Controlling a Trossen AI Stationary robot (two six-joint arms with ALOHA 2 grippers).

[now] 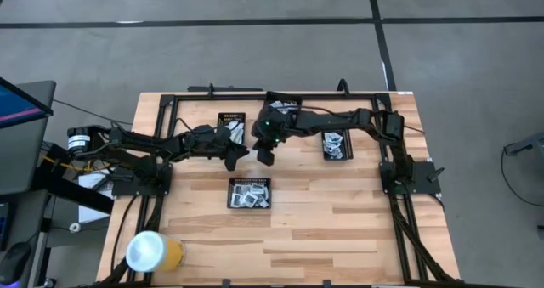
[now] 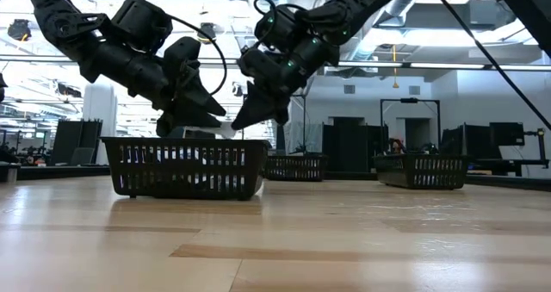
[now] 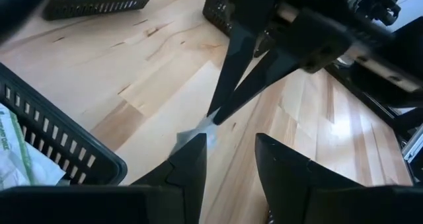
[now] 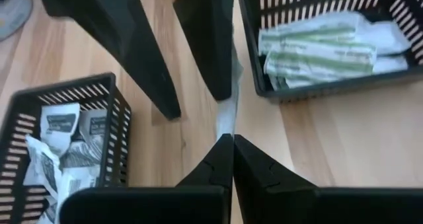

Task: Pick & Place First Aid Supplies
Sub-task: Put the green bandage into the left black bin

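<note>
Overhead view: two dark arms meet above the middle of the wooden table (image 1: 340, 228). The left gripper (image 1: 235, 156) reaches in from the left of the frame; the right gripper (image 1: 265, 155) comes from the right, and both hang just above the centre basket (image 1: 250, 193).

Handover detail: the right gripper (image 4: 231, 145) is clenched, its closed fingertips pinching the edge of a small pale packet (image 4: 227, 112). In the left wrist view the same packet (image 3: 198, 133) hangs at the tip of the right arm's closed fingers (image 3: 228, 102). The left gripper's fingers (image 3: 192, 161) stand parted beside it, ready to take it.

Stores of supplies: squarish white sachets (image 4: 56, 141) lie in the centre basket at the lower left of the right wrist view. Slim green-white strips (image 4: 324, 49) fill another basket (image 4: 310, 88) at its upper right. A third basket (image 1: 337, 144) sits right of centre in the overhead view.

Table-level view: both grippers hover over the nearest basket (image 2: 185, 167).
</note>
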